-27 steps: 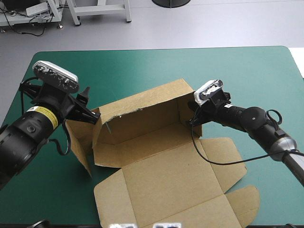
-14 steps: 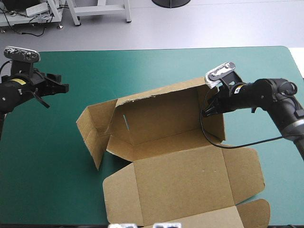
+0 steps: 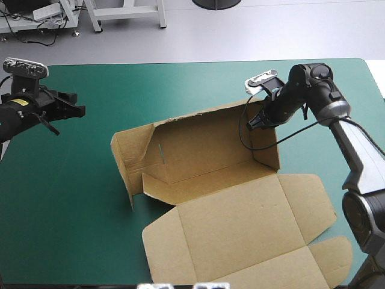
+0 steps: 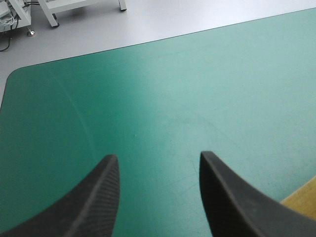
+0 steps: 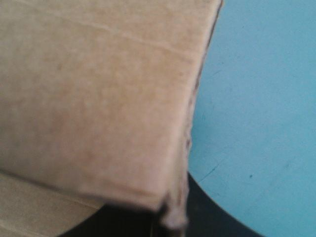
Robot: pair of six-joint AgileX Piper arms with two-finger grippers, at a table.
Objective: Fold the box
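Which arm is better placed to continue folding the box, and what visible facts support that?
Right. The right gripper sits at the box's far right corner, apparently shut on the raised wall's edge. The left gripper hangs open over bare teal-green cover, apart from the box.

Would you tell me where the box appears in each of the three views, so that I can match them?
High view: the box stands mid-table, walls raised, lid flat toward the near edge.
Left wrist view: only its brown corner shows, beside the open left gripper.
Right wrist view: the box fills most of the picture, close up.
Shared landmark: the teal-green cover, which borders the box in all three.
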